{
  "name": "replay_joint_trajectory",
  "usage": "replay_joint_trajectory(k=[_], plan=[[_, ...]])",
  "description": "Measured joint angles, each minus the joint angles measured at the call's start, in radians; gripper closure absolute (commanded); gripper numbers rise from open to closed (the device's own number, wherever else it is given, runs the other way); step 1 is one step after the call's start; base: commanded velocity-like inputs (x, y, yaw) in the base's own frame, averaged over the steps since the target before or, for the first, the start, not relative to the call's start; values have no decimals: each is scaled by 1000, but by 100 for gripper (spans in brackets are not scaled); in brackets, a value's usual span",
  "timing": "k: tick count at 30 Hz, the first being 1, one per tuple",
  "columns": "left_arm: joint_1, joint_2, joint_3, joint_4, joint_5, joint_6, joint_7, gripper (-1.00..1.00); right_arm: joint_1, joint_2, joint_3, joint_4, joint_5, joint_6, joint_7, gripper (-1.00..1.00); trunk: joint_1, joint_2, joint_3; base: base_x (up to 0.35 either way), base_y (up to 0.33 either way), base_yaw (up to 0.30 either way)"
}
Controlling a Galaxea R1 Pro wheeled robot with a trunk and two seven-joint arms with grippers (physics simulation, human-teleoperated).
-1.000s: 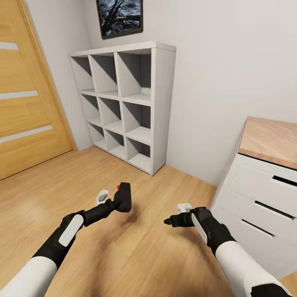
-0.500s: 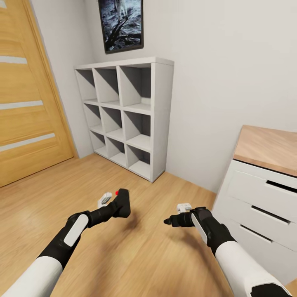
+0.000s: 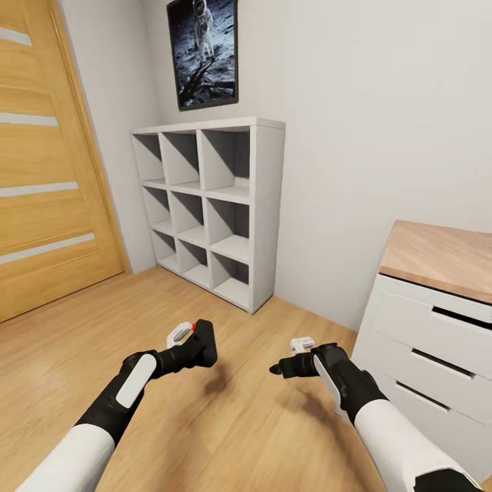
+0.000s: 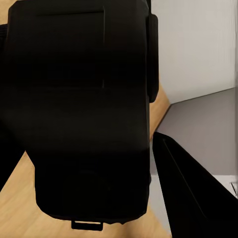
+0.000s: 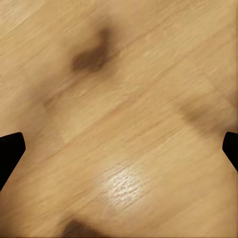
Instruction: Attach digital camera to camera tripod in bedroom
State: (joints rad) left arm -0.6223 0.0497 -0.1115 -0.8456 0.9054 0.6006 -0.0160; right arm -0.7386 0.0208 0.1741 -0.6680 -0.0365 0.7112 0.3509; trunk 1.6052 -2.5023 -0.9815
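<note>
My left gripper [image 3: 193,348] is shut on the digital camera [image 3: 203,342], a small black box with a red button on top, held low over the wood floor. In the left wrist view the camera's black body [image 4: 84,114] sits close in front of the lens, with one dark finger [image 4: 191,193] beside it. My right gripper [image 3: 279,367] hangs open over bare floor, its fingertips [image 5: 10,148] wide apart with nothing between them. The camera tripod is out of view.
A white cube shelf [image 3: 212,205] stands against the grey wall ahead, under a framed picture [image 3: 203,51]. A wooden door [image 3: 48,171] is at the left. A white dresser with a wood top [image 3: 424,321] stands close at the right. Plank floor [image 3: 225,424] lies between them.
The whole head view has shifted, so the shelf, picture and dresser sit lower in the picture. Both arms keep nearly the same pose, and the camera stays in my left gripper.
</note>
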Motion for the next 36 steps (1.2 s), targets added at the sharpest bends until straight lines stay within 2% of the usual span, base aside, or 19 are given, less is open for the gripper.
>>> replay_joint_trajectory(k=[11,16,19,21,26,29,36], plan=[[0,0,0,1,-3,-1,4,100,0,-7,0,0,4,4,-1,-100,-5,3,43,0,0,0],[0,0,1,12,-8,-3,13,100,0,-7,0,1,4,-1,-2,-100,-23,36,58,0,0,0],[0,-1,2,7,-12,-3,45,100,0,-6,0,1,4,-1,-2,-100,-35,57,68,0,0,0],[0,-3,3,3,-22,-4,100,100,0,-6,0,2,3,-1,-2,-100,-43,71,74,0,0,0],[0,-18,4,0,-50,-26,298,100,0,-5,0,2,1,-3,-1,-100,-62,106,90,0,0,0],[0,-22,3,-1,-52,-43,385,100,0,-4,-1,2,0,-3,-1,-100,-73,127,99,0,0,0],[0,-31,3,-19,-49,-51,428,100,0,-4,-2,2,-4,-3,-4,-100,-100,176,121,0,0,0]])
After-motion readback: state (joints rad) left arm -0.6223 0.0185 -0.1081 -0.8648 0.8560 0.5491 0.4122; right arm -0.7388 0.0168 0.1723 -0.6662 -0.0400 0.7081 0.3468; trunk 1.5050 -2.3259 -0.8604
